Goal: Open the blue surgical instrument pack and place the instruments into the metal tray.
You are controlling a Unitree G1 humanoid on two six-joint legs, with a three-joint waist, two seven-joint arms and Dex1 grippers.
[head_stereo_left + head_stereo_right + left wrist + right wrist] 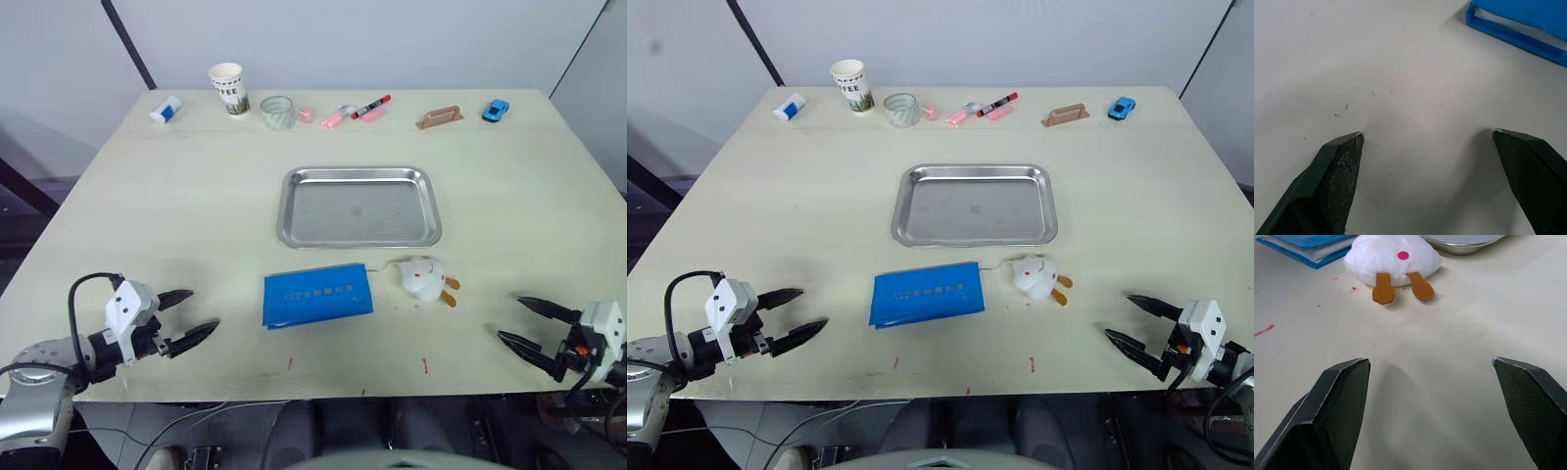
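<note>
a flat blue pack lies closed on a pale table, near the front edge and about midway between the robot's two arms. its long axis runs side to side, with the right end tipped slightly away from the robot. white lettering runs along the same line. no instruments can be seen, so they are presumably still inside.

the pack looks soft and light, likely to flex or slide if pushed, though the tools inside should give it some weight. in the left wrist view a layered edge with whitish lining shows at one corner. that open-looking edge, on the pack's left end, seems the best place to pinch a flap while the other gripper pins the cover down.

just behind the pack sits the tray, shiny and empty, its long side also running left to right. a small white plush toy with orange feet lies just right of the pack.

the left gripper hovers low, well left of the pack, fingers spread and holding nothing. the right gripper waits far right, fingers likewise spread and empty.
</note>
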